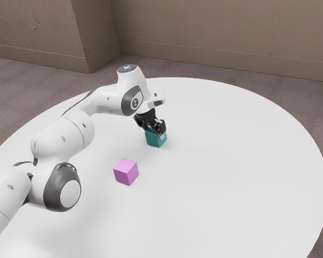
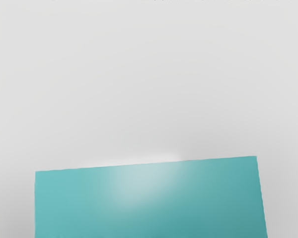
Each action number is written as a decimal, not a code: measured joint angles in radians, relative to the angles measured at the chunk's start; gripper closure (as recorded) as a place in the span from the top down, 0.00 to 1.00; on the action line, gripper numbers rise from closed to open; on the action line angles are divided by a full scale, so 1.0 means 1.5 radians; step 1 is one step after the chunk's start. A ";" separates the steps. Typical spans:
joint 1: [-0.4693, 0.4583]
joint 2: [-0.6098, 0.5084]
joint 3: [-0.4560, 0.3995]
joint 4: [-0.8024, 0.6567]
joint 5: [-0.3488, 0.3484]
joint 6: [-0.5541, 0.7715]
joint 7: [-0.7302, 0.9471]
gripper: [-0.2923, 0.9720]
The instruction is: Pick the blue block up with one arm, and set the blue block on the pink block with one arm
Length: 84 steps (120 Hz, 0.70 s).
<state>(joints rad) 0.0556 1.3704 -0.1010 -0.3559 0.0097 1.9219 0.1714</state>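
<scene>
At the exterior view's left, the white arm [image 1: 64, 145] rises from the near edge of the round white table [image 1: 247, 161] and bends over the tabletop toward the right. Its last links angle downward near the table's middle.

To the right of the arm's big lower joints, the pink block [image 1: 126, 172] sits flat on the table by itself. It stands apart from the arm and touches nothing else.

Farther right, and a little deeper into the table, the black gripper [image 1: 154, 130] points down onto the blue block [image 1: 156, 141], which renders as a teal shade. The gripper is directly above the block and set low over its upper part, so its black tip covers the block's top while the lower part of the block shows beneath it. The block appears to rest on the table surface. From this angle I cannot tell whether the gripper is pinching the block or only spread around it. The blue block is near the pink block but clearly apart from it, up and to the exterior view's right.

In the wrist view, the blue block [image 2: 149, 203] shows as a broad teal face just under the hand, with pale table [image 2: 149, 74] beyond it.

To the right of the blocks, the tabletop runs on white to its curved edge.
</scene>
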 joint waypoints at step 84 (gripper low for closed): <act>0.004 -0.583 0.046 -0.849 -0.002 0.208 -0.051 0.48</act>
<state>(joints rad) 0.0612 0.4961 -0.0323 -1.6296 0.0073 2.2341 0.0947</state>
